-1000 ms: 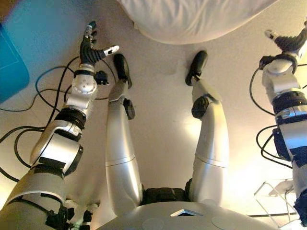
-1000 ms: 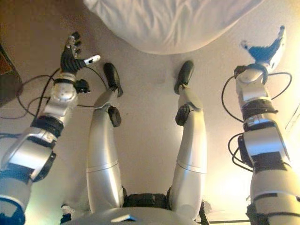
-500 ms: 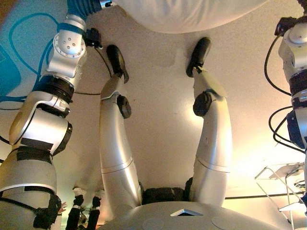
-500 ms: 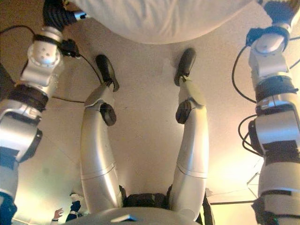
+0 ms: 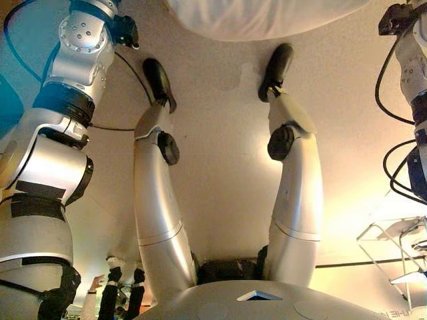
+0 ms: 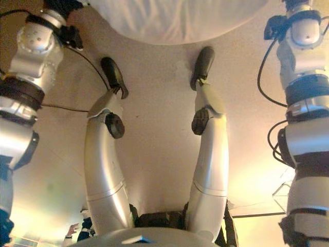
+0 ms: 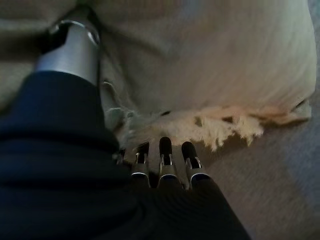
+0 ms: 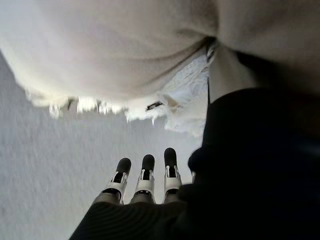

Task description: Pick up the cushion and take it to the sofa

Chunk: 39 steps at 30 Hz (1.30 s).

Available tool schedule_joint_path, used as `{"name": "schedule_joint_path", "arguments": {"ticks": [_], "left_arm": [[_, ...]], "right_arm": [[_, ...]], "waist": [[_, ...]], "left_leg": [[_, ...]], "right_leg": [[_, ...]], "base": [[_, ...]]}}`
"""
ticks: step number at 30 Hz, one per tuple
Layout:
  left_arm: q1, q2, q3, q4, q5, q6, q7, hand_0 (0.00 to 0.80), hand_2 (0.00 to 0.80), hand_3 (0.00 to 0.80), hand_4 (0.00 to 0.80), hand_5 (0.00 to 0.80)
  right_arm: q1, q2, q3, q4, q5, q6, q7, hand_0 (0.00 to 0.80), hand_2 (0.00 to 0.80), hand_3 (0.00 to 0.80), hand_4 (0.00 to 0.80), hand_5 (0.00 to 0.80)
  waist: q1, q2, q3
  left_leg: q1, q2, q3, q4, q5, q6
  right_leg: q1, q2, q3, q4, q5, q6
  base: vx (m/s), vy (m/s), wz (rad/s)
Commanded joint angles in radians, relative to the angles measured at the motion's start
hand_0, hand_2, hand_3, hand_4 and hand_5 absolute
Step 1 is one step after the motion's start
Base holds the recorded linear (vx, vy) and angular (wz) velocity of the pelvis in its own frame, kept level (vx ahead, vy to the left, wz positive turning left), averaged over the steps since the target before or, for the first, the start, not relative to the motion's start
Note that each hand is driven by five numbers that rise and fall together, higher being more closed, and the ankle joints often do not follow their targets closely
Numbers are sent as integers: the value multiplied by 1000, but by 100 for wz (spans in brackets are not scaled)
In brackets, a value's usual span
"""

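A large white cushion (image 5: 267,17) with a fringed edge lies on the beige floor at the top of both eye views (image 6: 175,20). Both arms reach up past the top edge on either side of it, so neither hand shows in the eye views. In the left wrist view my left hand (image 7: 165,160) is open, its straight fingers at the cushion's fringe (image 7: 225,127) and its thumb (image 7: 70,50) lying against the cushion (image 7: 215,65). In the right wrist view my right hand (image 8: 145,175) is open, its fingers straight just below the cushion's (image 8: 100,50) fringed edge, above the floor.
A blue object (image 5: 8,100) sits at the left edge of the floor. A white wire rack (image 5: 393,247) stands at the lower right. What looks like a person's hand (image 6: 69,229) shows at the bottom left.
Both arms have stretched forward to the cushion's two sides, and the hands have passed out of the top of the eye views. The view of the floor has shifted a little.
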Motion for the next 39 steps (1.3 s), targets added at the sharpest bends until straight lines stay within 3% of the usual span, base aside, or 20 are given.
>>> {"name": "schedule_joint_path", "arguments": {"ticks": [1,7,8,9,10,11,22,31,35,36,39], "left_arm": [[-48,-20,28,-20,-45,2,-59,0,0,0,0,0],[-49,-22,29,-41,-105,13,-120,0,0,0,0,0],[-49,-21,24,-47,-109,14,-127,370,370,370,370,370],[-50,-20,20,-54,-116,15,-140,533,533,533,533,533],[-52,-20,16,-60,-117,15,-147,800,800,800,800,800],[-53,-21,13,-67,-116,17,-146,800,800,800,800,800],[-37,-36,3,-106,-158,9,-159,800,800,800,800,800],[38,-45,36,-156,-200,14,-176,800,800,800,800,800],[137,-67,78,-182,-250,-10,-216,800,800,800,800,800],[183,-82,93,-187,-243,-16,-232,800,800,800,800,800],[277,-112,124,-216,-230,-47,-253,800,800,800,800,800]], "right_arm": [[-39,5,64,-105,92,-16,190,0,0,0,0,0],[-41,5,85,-148,185,1,338,0,0,0,0,0],[-39,5,85,-158,201,5,355,0,0,0,0,0],[-38,5,85,-170,207,10,367,0,0,0,0,0],[-39,6,86,-174,205,6,373,182,182,182,182,182],[-39,6,88,-179,200,3,372,800,800,800,800,800],[-46,16,91,-204,195,-6,364,800,800,800,800,800],[23,2,58,-243,171,5,339,800,800,800,800,800],[122,13,0,-271,169,-31,342,800,800,800,800,800],[163,24,-11,-279,161,-38,343,800,800,800,800,800],[249,48,-51,-320,144,-55,340,800,800,800,800,800]], "waist": [[13,-14,-6],[14,-15,-6],[14,-15,-6],[14,-14,-6],[14,-14,-6],[13,-13,-6],[13,-7,-6],[19,-2,-6],[27,6,-6],[29,5,-6],[32,5,-6]], "left_leg": [[-27,-12,-31,-44,-15,23],[-28,-18,-29,-56,-5,21],[-28,-18,-29,-58,-5,21],[-28,-19,-29,-60,-3,20],[-28,-20,-28,-62,-2,19],[-28,-20,-27,-64,-1,18],[-28,-25,-17,-78,12,17],[-28,-30,-38,-67,32,13],[2,-27,-51,-64,56,7],[49,-23,-56,-58,32,-5],[127,-16,-51,-79,43,-17]], "right_leg": [[37,-17,-12,16,-49,68],[35,-20,-8,6,-43,71],[34,-21,-7,4,-41,72],[34,-22,-5,2,-39,73],[33,-24,-4,0,-38,74],[32,-25,-2,-1,-37,75],[26,-32,18,-9,-27,79],[42,-39,17,-17,-2,86],[90,-40,5,-31,15,95],[136,-39,9,-20,-11,108],[214,-41,5,-48,-2,113]], "base": [[0,0,0],[0,0,0],[0,0,0],[11,12,4],[10,16,4],[10,26,4],[4,15,1],[-27,33,2],[-21,50,-2],[59,26,-1],[8,38,-3]]}}
